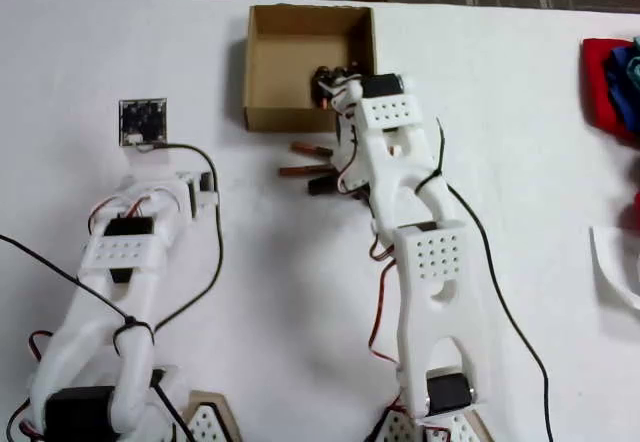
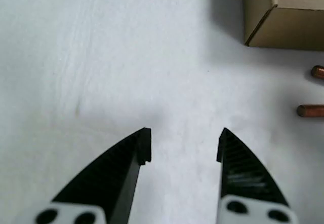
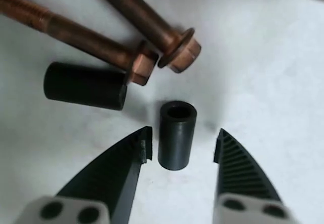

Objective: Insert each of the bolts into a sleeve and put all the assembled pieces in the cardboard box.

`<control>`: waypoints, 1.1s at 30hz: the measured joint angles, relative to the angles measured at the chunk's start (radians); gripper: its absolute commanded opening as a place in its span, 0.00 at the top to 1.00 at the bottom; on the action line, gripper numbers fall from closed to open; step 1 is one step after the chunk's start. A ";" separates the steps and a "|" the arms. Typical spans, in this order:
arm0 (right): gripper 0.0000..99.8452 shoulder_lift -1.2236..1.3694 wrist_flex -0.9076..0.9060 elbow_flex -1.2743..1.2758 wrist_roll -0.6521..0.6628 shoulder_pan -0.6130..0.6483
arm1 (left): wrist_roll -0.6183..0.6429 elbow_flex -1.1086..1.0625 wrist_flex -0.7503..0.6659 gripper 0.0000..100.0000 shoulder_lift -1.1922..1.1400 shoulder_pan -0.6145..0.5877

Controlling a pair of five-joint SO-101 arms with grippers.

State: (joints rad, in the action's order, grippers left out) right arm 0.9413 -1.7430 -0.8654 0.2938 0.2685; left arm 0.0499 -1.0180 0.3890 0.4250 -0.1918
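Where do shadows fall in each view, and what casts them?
High view: soft shadows lie on the table beside both arms. Left wrist view: a grey shadow sits beside the cardboard box and ahead of the open left tool. Right wrist view: faint shadows hug the standing sleeve and the bolts.

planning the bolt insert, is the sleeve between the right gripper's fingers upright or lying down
Upright: the sleeve stands on end, open bore facing up, while the other sleeve lies on its side.
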 measured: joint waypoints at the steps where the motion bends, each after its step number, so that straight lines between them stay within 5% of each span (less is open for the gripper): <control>1: 0.89 0.000 0.006 0.000 0.000 0.000 | 0.000 0.000 0.000 0.77 0.000 0.000; 6: 0.97 0.009 0.021 0.000 0.002 -0.002 | 0.000 0.000 0.000 0.77 0.000 0.000; 14: 0.85 0.051 0.021 -0.008 0.002 0.006 | 0.000 0.000 0.000 0.77 0.000 0.000; 18: 0.99 0.051 0.015 -0.008 0.003 0.009 | 0.000 0.000 0.000 0.77 0.000 0.000; 24: 0.98 0.041 0.021 -0.006 0.002 -0.005 | 0.000 0.000 0.000 0.77 0.000 0.000; 33: 0.98 -0.316 -0.002 0.081 0.002 -0.104 | 0.000 0.000 0.015 0.77 0.000 0.006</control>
State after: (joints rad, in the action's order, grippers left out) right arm 0.6252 -1.7446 -0.7841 0.2954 0.1642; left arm 0.0499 -1.0180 0.4043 0.4250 -0.1857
